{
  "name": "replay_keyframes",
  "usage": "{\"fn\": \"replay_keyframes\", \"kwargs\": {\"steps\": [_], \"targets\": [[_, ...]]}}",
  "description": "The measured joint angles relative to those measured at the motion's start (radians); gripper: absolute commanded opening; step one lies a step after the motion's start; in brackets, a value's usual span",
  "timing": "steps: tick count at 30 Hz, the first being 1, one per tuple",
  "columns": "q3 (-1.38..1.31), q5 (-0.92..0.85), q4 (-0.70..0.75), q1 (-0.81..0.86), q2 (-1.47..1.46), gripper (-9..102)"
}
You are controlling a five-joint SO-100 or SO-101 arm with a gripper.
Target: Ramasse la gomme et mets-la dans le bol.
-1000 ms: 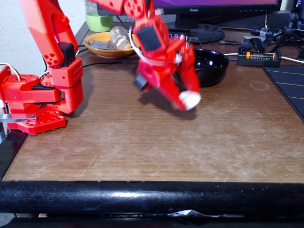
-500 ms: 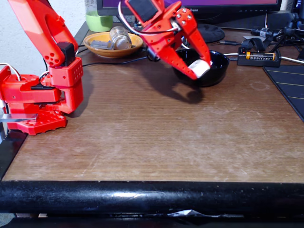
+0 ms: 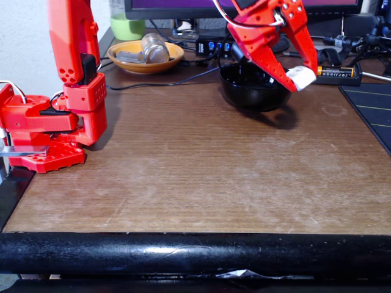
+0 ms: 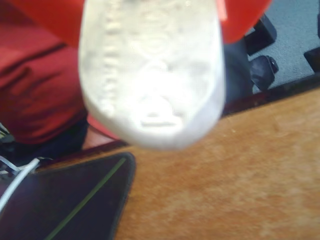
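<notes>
In the fixed view, we see the claw (image 3: 297, 78) clenched on the gomme (image 3: 301, 77), which it holds in the air at the right-hand rim of the black bol (image 3: 252, 89). The pick-up is done, we judge. The drop is not: the white lump sits over the bowl's right edge or just past it, toward the battery (image 3: 334, 71) lying behind, not over the middle. What is left, as we read it, is to bring the tips back a little to the left above the hollow and let go. Against the frame half a second ago, the arm has swung further right and higher; then the eraser hung over the bowl's inside, now it is at or beyond the far rim. A second ago it was low over the desk (image 3: 183, 171), in front of the bowl. The orange dish (image 3: 129, 65) and the red base (image 3: 55, 122) have not moved.

In the wrist view, the gomme (image 4: 152, 75) fills the upper half, pale and slightly embossed, with red claw plastic behind it. Below we see brown desk (image 4: 240, 190) and a dark mat (image 4: 75, 205) with a green line, not the bowl's interior, which fits our reading that the lump is off-centre.
</notes>
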Motion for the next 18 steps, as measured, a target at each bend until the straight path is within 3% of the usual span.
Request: {"fn": "replay_keyframes", "kwargs": {"steps": [7, 14, 18], "targets": [[0.270, -0.043, 0.103, -0.112, 0.244, -6], [0.282, -0.034, 0.296, -0.374, 0.397, -6], [0.262, -0.005, 0.322, -0.428, 0.400, -6]]}}
